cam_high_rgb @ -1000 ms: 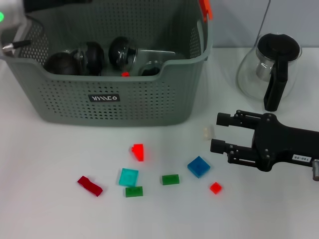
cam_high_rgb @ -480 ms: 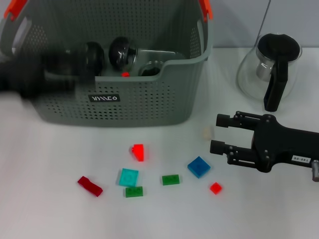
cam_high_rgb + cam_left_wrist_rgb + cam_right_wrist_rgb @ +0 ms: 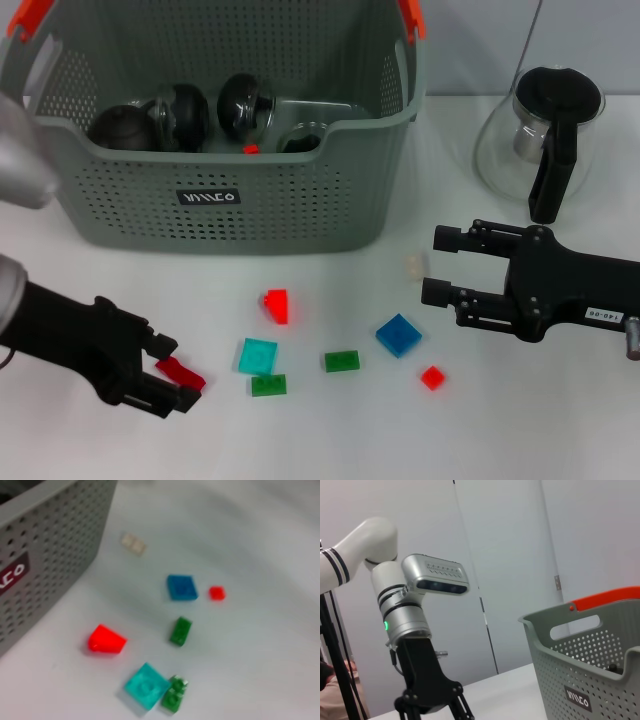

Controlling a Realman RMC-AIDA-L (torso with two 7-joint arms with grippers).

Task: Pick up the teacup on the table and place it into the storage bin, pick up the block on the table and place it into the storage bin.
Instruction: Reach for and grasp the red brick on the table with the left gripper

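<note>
Left claw (image 3: 172, 378) above dark-red block (image 3: 181, 373) — open

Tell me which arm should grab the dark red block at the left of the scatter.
Left. The left gripper is open above the dark red block, while the right gripper hovers open across the table near the white block.

A glass teapot (image 3: 543, 140) stands on the white table (image 3: 560, 420).

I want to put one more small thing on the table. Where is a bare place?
Bare table lies between the storage bin front and the left hand, and also along the near edge under the right hand. Crowded: the middle strip, from the dark red block to the small red block.
</note>
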